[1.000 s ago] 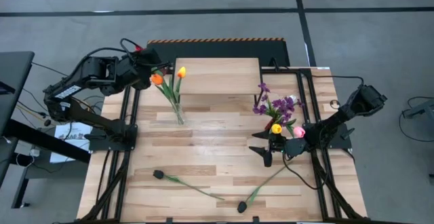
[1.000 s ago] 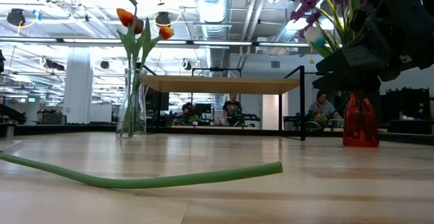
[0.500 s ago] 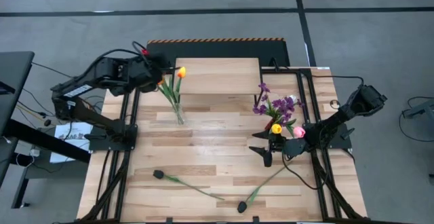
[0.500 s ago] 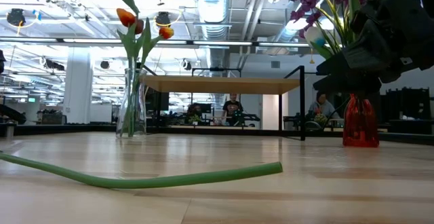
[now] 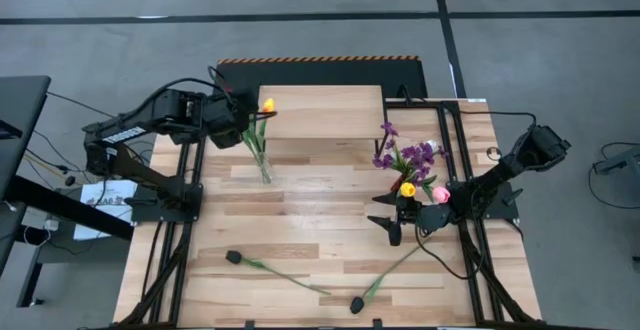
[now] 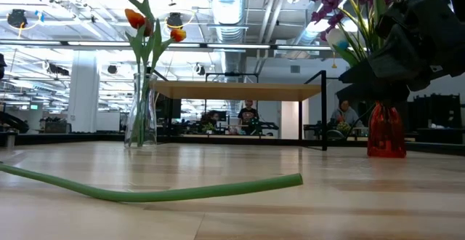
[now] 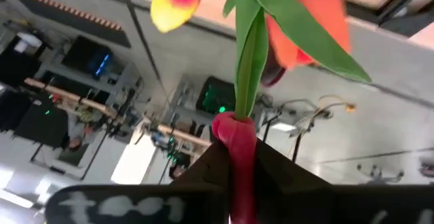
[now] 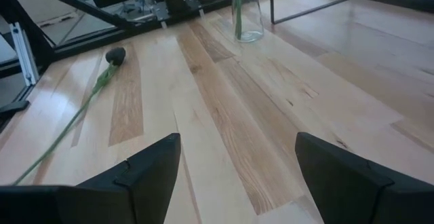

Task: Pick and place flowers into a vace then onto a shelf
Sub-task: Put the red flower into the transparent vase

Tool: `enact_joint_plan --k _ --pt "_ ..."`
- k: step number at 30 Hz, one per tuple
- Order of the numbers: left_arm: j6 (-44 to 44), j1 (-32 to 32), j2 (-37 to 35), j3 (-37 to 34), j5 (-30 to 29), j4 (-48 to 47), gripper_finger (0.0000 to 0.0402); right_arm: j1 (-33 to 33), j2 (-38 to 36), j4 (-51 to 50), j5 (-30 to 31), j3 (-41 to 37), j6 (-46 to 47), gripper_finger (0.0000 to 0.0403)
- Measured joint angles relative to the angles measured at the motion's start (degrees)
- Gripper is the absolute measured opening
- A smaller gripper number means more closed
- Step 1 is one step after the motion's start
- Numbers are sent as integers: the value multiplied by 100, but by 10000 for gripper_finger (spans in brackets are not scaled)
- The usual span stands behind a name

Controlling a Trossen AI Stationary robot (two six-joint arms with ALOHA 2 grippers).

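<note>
Left gripper (image 7: pixel 237 157): hovering over clear vase (image 5: pixel 263 169), fingers pinching red tulip (image 7: pixel 234 132), stem pointing down toward vase mouth. Right gripper (image 5: pixel 395 217): idling beside red vase (image 6: pixel 385 134), fingers apart.

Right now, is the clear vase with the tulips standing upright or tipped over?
Upright. The clear vase stands on its base on the table in the low view, its tulips rising straight above it.

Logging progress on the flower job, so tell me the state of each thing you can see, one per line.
Left pincer: shut on a red flower, above the clear vase.
Right pincer: open, empty.
Clear vase: upright, holding tulips.
Red vase: upright, holding flowers.
Two black flowers: lying on the table.
Shelf: bare.
</note>
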Motion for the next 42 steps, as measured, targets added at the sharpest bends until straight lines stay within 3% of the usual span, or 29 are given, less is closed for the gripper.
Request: enact_joint_plan --k 10,16,24,32,37,42 --pt "-944 -50 6 0 572 -102 48 0 0 -3 0 0 0 286" --pt "-2681 -2 6 0 1121 404 86 0 -1 1 -1 0 2 286" --pt "-2553 0 3 0 1364 391 151 0 0 1 -4 0 4 286" --pt "-2771 2 3 0 1384 238 208 0 -1 3 -30 0 4 286" --pt "-3307 -9 3 0 1389 141 215 0 -1 4 -30 0 4 286" --pt "-4138 -179 -36 0 921 154 215 0 0 4 -30 0 4 286"
